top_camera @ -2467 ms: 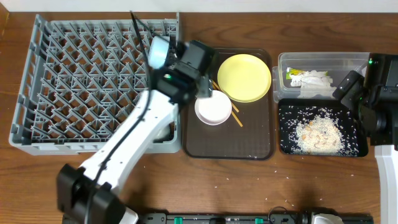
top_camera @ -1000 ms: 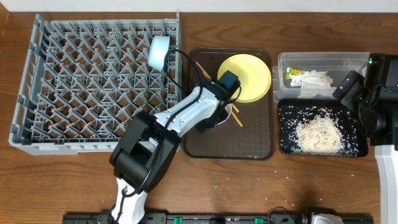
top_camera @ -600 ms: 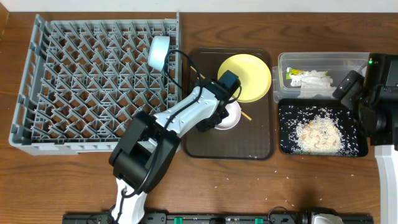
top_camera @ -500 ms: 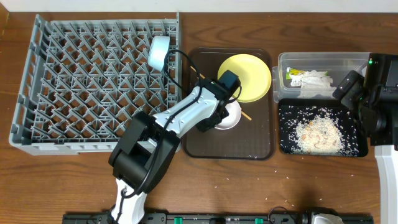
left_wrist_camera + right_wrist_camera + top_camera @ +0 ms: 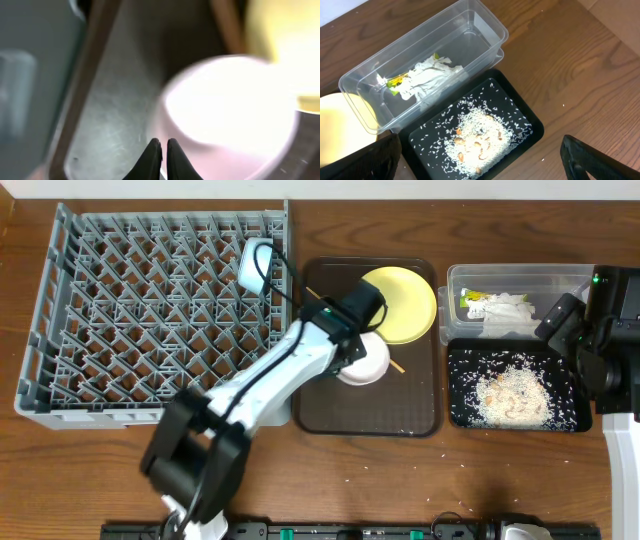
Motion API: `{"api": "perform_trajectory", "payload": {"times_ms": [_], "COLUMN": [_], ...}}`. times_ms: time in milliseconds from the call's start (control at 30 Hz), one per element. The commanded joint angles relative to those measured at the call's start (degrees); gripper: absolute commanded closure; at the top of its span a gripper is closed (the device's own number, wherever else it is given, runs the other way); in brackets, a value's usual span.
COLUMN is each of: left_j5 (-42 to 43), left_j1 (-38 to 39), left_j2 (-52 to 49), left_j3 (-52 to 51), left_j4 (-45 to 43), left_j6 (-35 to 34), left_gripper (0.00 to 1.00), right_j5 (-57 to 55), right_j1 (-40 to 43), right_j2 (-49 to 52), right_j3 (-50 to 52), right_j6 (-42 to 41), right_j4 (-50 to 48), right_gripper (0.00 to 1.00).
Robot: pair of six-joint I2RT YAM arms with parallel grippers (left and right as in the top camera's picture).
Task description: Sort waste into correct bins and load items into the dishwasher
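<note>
Two arms stand at the counter [image 5: 520, 490]. The left arm reaches across the right edge of the grey dish rack [image 5: 140, 310] to the dark brown tray [image 5: 400, 415]. Its left hand [image 5: 161, 148] is pinched fully closed, the tips meeting on the near rim of the white bowl [image 5: 368, 364]. The bowl sits over the middle of the brown tray, just beside the near-left edge of the yellow plate [image 5: 405, 300]; whether it is lifted off the tray I cannot tell. A thin chopstick [image 5: 396, 365] pokes out to the right from under the bowl.

At the far right of the rack, a light blue bowl [image 5: 256, 264] stands on edge among the pegs.

On the right side of the counter, the clear tub [image 5: 520, 275] lies far and the black tray [image 5: 458, 412] near, touching each other. The tub holds crumpled white paper [image 5: 432, 75] and a green-and-yellow wrapper [image 5: 395, 82]. Rice scraps [image 5: 475, 137] are heaped in the black tray.

The right hand [image 5: 480, 142] hangs above these two bins, its fingers spread wide with nothing between them. A few loose grains [image 5: 350, 476] dot the counter near the black tray.
</note>
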State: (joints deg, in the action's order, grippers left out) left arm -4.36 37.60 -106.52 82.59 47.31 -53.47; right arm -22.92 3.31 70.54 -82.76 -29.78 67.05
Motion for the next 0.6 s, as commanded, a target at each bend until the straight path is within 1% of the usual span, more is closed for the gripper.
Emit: {"api": "perform_trajectory", "payload": {"times_ms": [0, 133, 267, 433, 500, 567], "left_j5": [-6.5, -11.7, -14.5, -14.9, -19.9, -27.8], "left_j1": [-0.3, -0.3, -0.3, -0.3, -0.3, -0.3], "left_j2": [4.7, 8.3, 9.7, 9.9, 10.0, 10.0], "left_j3": [0.2, 0.2, 0.2, 0.2, 0.2, 0.2], "left_j4": [0.1, 0.1, 0.2, 0.2, 1.2, 2.1], "left_j6": [8.9, 16.7, 21.2, 26.3, 26.9, 27.1], "left_gripper": [0.93, 0.92, 0.93, 0.93, 0.93, 0.92], "right_j5": [-0.6, -0.6, -0.6, -0.6, -0.6, -0.6], "right_j1": [0.2, 0.2, 0.2, 0.2, 0.2, 0.2], "right_j2": [0.0, 0.0, 0.0, 0.0, 0.0, 0.0], "right_j3": [-0.3, -0.3, -0.3, -0.3, -0.3, -0.3], "right_j6": [-1.0, -1.0, -1.0, -1.0, -1.0, -1.0], "right_j4": [0.1, 0.1, 0.1, 0.1, 0.1, 0.1], "right_gripper": [0.01, 0.01, 0.01, 0.01, 0.01, 0.01]}}
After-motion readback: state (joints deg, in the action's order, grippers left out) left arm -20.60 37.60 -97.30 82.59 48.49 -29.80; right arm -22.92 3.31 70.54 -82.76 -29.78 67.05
